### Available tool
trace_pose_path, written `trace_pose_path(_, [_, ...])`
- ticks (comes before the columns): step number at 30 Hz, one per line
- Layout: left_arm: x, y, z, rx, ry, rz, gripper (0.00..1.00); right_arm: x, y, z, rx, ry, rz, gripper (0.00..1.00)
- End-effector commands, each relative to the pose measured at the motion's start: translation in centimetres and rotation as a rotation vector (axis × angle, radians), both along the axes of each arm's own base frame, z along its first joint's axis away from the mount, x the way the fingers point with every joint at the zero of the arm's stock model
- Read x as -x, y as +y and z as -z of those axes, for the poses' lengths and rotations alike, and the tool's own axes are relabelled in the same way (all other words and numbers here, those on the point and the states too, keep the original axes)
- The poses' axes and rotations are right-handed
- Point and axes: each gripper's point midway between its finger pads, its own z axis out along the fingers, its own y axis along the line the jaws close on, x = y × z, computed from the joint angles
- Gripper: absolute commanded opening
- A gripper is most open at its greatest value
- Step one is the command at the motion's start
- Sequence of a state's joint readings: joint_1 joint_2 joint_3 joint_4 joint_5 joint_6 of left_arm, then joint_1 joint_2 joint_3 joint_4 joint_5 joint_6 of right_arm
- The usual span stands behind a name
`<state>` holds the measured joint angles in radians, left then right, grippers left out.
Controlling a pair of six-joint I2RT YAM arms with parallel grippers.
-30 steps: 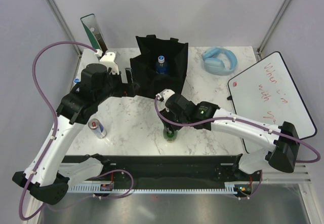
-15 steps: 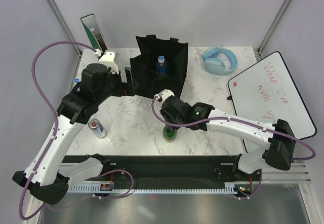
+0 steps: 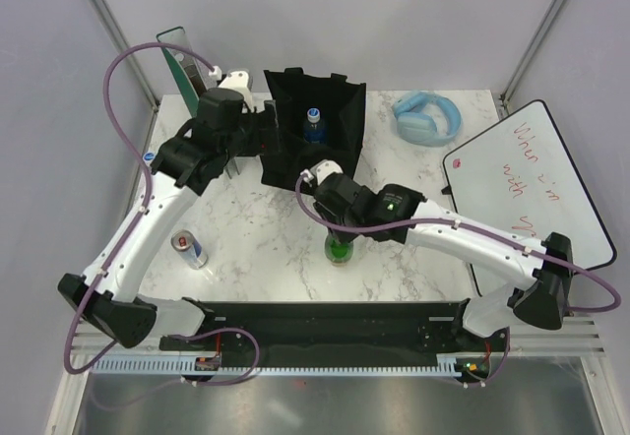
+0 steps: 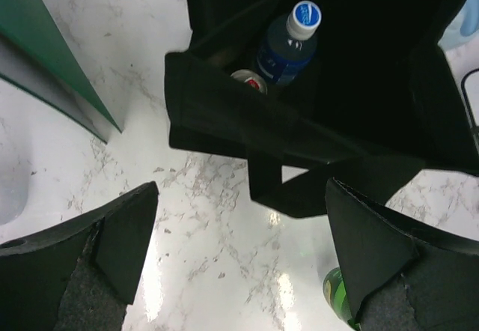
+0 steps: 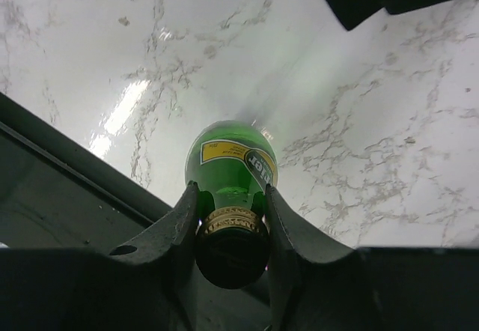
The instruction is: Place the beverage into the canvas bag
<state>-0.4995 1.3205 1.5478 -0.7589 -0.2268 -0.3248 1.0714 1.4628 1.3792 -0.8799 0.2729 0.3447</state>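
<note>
- The right claw (image 5: 230, 196) is clenched on the neck of the green beverage bottle (image 5: 229, 159), one finger on each side just below the gold-banded cap.
- The bottle (image 3: 340, 251) is upright at the near middle of the bench (image 3: 256, 228), outside the canvas bag (image 3: 349, 120) and nearer than it. Whether its base touches the bench cannot be told.
- The left claw (image 4: 241, 196) is released, its fingers (image 4: 120, 234) spread wide. It hovers at the bag's left side, above the short handle.
- The bag (image 4: 224, 114) stands open at the far middle of the bench. Inside are a blue bottle (image 4: 288, 46) with a white cap and a can top (image 4: 247, 82).
- A second can (image 3: 189, 248) stands on the near left of the bench.
</note>
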Motion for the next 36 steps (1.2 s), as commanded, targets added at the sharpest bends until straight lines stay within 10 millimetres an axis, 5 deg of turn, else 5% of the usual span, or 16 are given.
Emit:
trace_pose_path(1, [-2.2,-0.9,-4.0,0.087,-0.099,-0.042,1.00,-4.3,-1.5,-7.2,-0.092,-0.182,0.116,0.00])
trace_pose_path(9, [-4.8,-2.1,-1.5,0.066,-0.045,-0.052,0.99,-7.9,-5.1,-18.2,-0.202,-0.363,0.186,0.00])
trace_pose_path(17, [-7.3,-2.8,1.9,0.024,0.014,-0.058,0.89,-9.8,-3.4,-26.4,-0.320,-0.499,0.163,0.00])
trace_pose_path(25, [-6.7,-3.9,2.8,0.042,0.013,0.021,0.46,-11.8,-1.6,-32.0,-0.462,-0.630,0.195,0.00])
trace_pose_path(30, [-6.2,-3.7,3.3,0.045,0.016,0.025,0.38,-13.6,-1.4,-32.5,-0.467,-0.697,0.247,0.00])
trace_pose_path(36, [-5.5,-3.6,4.1,0.045,0.033,0.038,0.16,-17.2,0.7,-29.9,-0.432,-0.732,0.256,0.00])
